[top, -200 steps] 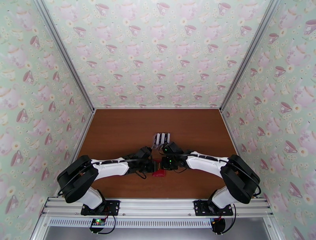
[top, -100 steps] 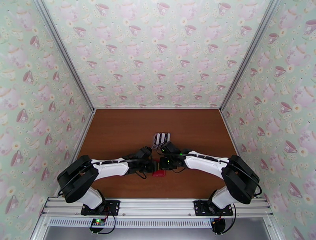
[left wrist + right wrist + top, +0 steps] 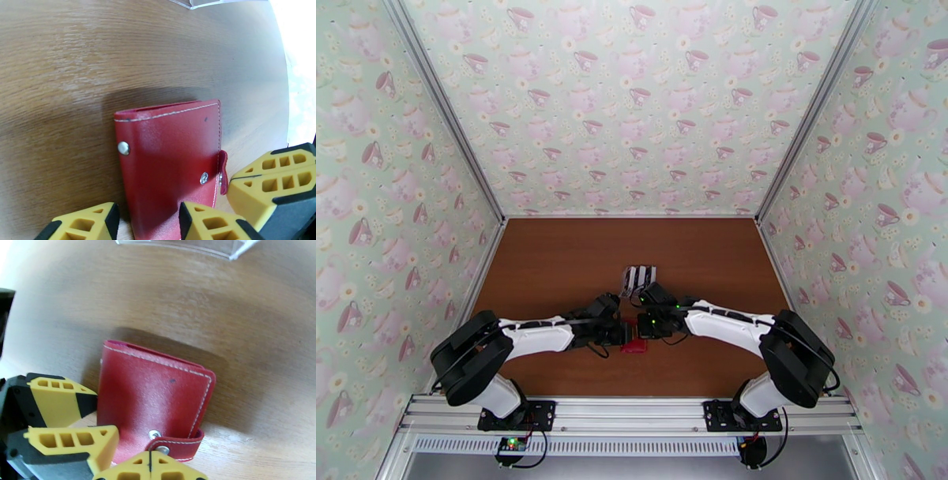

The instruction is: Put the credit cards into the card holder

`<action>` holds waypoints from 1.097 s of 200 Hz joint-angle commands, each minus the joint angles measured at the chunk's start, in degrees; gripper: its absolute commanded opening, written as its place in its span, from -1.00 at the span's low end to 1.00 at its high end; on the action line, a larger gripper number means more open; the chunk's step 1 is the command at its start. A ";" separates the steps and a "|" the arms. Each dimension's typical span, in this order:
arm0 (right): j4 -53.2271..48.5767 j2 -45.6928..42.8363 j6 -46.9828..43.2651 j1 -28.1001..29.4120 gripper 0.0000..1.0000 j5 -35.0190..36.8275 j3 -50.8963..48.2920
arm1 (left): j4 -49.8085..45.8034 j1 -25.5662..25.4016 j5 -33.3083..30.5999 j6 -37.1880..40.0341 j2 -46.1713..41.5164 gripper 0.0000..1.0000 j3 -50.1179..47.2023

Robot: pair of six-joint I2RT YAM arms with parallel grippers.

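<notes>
Left end effector clamps the red card holder at lower frame; right end effector, pressed together, touches its snap tab.

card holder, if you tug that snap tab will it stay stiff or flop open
The card holder probably flexes rather than staying rigid: it looks like thin stitched leather folded over. Its snap tab hangs unsnapped, so a tug would likely swing the flap open. The smooth, slightly shiny face may slip in the left gripper.
</notes>
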 commanded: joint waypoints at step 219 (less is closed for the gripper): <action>-15.41 6.34 -1.02 6.48 -0.61 14.94 11.71 | -1.17 -0.33 1.08 -1.43 3.49 -0.04 -5.25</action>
